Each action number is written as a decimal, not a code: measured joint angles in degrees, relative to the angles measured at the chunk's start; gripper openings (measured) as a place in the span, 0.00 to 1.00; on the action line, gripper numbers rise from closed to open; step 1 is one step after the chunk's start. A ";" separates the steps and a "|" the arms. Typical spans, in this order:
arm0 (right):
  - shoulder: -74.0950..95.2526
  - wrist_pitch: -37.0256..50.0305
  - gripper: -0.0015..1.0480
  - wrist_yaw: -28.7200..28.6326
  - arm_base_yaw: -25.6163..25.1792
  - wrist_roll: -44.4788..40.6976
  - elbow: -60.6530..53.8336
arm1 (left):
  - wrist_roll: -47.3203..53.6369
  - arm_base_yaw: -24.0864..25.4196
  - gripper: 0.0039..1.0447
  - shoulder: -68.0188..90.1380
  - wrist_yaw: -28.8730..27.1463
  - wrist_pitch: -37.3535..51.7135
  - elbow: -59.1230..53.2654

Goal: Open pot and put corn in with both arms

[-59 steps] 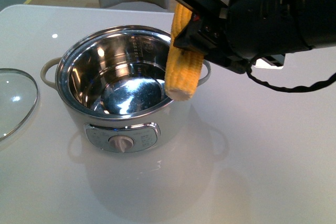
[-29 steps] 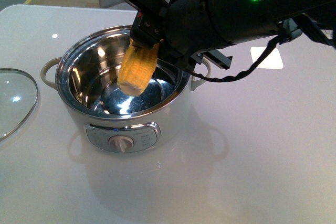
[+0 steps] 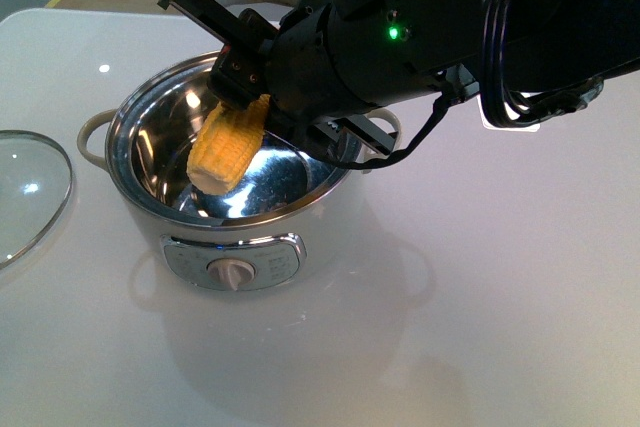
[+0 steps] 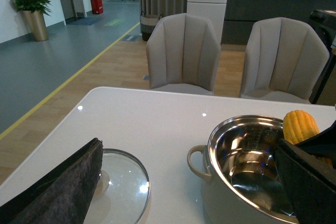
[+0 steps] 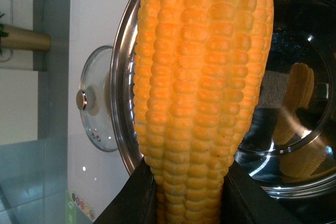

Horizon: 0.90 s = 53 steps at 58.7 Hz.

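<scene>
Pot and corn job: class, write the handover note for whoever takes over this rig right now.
Right gripper: shut on the corn, held tilted over the open pot, lower end inside the steel bowl, not yet released.
Left gripper: away from the pot, over the glass lid; open.
Done: lid off, lying on the table to the pot's left.
Left: lower the corn, release, withdraw.

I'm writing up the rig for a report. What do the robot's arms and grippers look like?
The right arm is bulky and matte black, with a small green light and a twisted black cable hanging beneath. Its right gripper is a black clamp with long flat fingers. Of the left gripper, only two dark, rough-textured fingers show, spread apart.
</scene>
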 joint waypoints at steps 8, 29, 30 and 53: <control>0.68 -0.55 0.25 0.11 0.48 0.00 0.83 | 0.00 0.00 0.94 0.00 0.00 0.00 0.00; 1.70 -1.22 0.58 0.61 0.92 0.04 1.64 | 0.00 0.00 0.94 0.00 0.00 0.00 0.00; 1.70 -1.25 0.58 0.61 0.92 0.04 1.64 | 0.00 0.00 0.94 0.00 0.00 0.00 0.00; 0.63 -0.17 0.75 0.76 -0.72 1.42 0.00 | 0.00 0.00 0.94 0.00 0.00 0.00 0.00</control>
